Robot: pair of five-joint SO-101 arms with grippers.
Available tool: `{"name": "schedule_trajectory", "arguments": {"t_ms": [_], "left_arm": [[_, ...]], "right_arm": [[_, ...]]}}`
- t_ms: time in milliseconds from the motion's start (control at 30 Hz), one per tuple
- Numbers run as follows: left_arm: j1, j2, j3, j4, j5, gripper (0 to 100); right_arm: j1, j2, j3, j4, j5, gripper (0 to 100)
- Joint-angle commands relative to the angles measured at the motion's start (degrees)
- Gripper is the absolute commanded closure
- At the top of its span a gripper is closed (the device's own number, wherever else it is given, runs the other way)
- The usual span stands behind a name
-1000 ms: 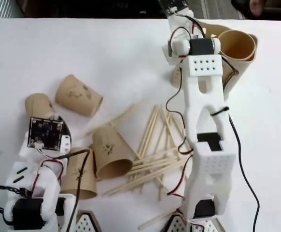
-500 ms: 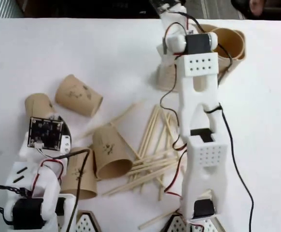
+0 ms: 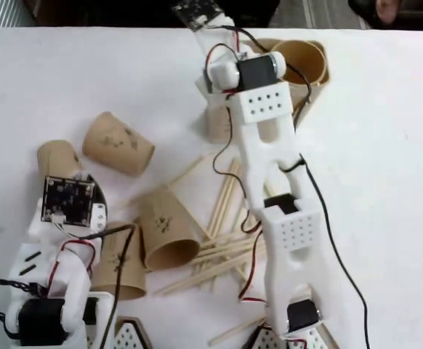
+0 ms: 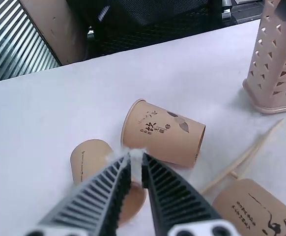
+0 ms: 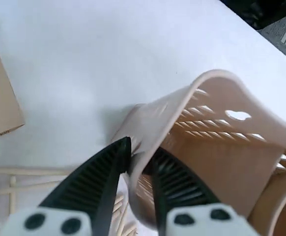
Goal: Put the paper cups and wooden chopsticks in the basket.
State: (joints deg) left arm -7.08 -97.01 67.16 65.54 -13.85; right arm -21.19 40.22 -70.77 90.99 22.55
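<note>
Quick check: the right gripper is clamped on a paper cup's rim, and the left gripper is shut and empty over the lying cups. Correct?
Not quite. The right gripper is clamped on the wall of the basket, not on a paper cup's rim. The right wrist view shows the perforated wall between its jaws. The rest holds: the left gripper is shut and empty over the lying cups.

Left gripper (image 4: 136, 156) low over cups on the white table (image 4: 59, 108)

Its jaws stand almost together, the tips in front of a near cup (image 4: 86, 157) lying on its side. A printed cup (image 4: 165, 132) lies just beyond. A third cup (image 4: 256, 209) lies beside a chopstick (image 4: 243, 155), and the perforated basket (image 4: 275, 64) is farther off.
</note>
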Motion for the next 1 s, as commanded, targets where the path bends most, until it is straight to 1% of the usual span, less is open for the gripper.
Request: {"name": "schedule_trajectory", "arguments": {"t_ms": [0,367,433,500,567,633,700,800,933,967], "left_arm": [[0.75,0.48,-0.62,-1.49,-0.53,94],[0.75,0.48,-0.62,-1.32,-0.53,94],[0.75,0.48,-0.62,-1.05,-0.70,94],[0.75,0.57,-0.44,-0.97,-0.79,93],[0.75,0.66,-0.26,-0.53,-0.79,93],[0.75,0.66,-0.62,0.79,-0.79,90],[0.75,0.66,-0.70,1.23,-0.79,86],[0.75,0.84,-1.76,2.99,-0.79,82],[0.75,0.92,-7.30,7.91,-1.05,81],[0.66,0.92,-8.88,8.97,-2.55,81]], "right_arm": [[-2.24,-0.57,-2.90,-1.71,-1.05,97.9],[-5.49,-0.22,-3.08,-1.27,-1.58,97.6],[-5.93,-0.40,-3.16,-0.57,-1.58,94.7],[-6.11,-1.80,-3.16,0.31,-1.58,88.9],[-6.37,-4.18,-3.16,2.33,-1.58,83.1],[-6.55,-7.43,-3.16,4.97,-1.58,79.9],[-6.55,-11.38,-3.08,7.25,-1.58,79.7],[-6.11,-17.80,-0.97,7.60,-1.49,79.6],[-7.16,-27.03,10.46,7.60,-1.14,79.5],[-7.60,-29.67,14.24,7.60,-1.14,79.5]]}}
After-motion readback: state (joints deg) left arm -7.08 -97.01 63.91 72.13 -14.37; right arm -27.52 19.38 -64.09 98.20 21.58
